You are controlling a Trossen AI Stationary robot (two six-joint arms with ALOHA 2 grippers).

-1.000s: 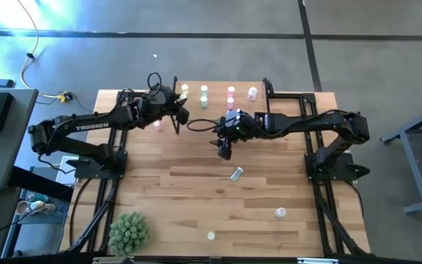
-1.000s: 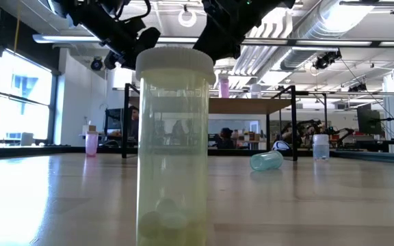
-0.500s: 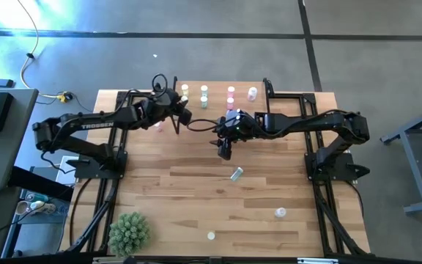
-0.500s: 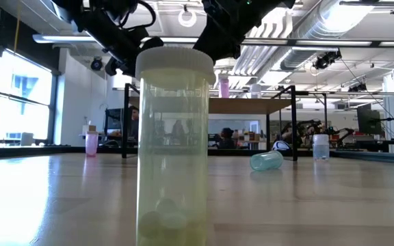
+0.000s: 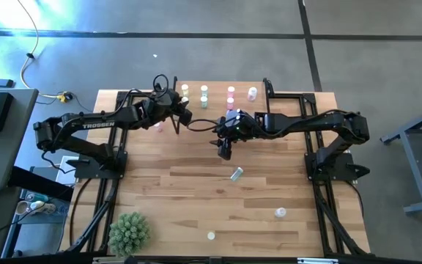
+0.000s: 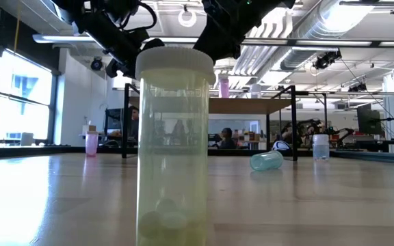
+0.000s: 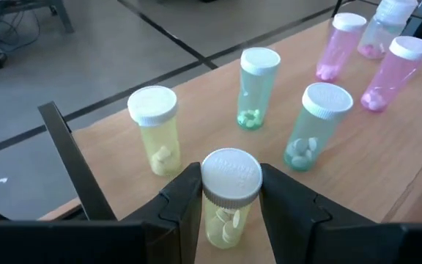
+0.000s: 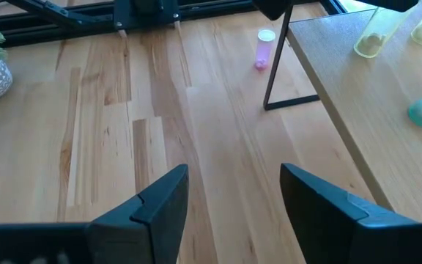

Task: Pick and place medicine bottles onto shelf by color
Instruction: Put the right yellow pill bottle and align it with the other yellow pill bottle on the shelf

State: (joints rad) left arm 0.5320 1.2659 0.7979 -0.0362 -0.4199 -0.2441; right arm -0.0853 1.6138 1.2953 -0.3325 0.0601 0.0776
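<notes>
The left gripper (image 7: 229, 209) hangs over the shelf's (image 7: 416, 139) far left end, jaws closed on a yellow bottle (image 7: 230, 194) just beside another yellow one (image 7: 155, 129) standing there. Green bottles (image 7: 315, 125) and pink bottles (image 7: 395, 72) stand further right on the shelf. The right gripper (image 8: 233, 205) hovers with jaws open and empty over the table (image 8: 218, 139) near the shelf.

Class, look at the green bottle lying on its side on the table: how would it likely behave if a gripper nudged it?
The green bottle is a cylinder on its side, so it would probably roll. It looks like thin clear plastic and nearly empty, so likely light and easily shoved. Its smooth wall may slip between fingers.
</notes>
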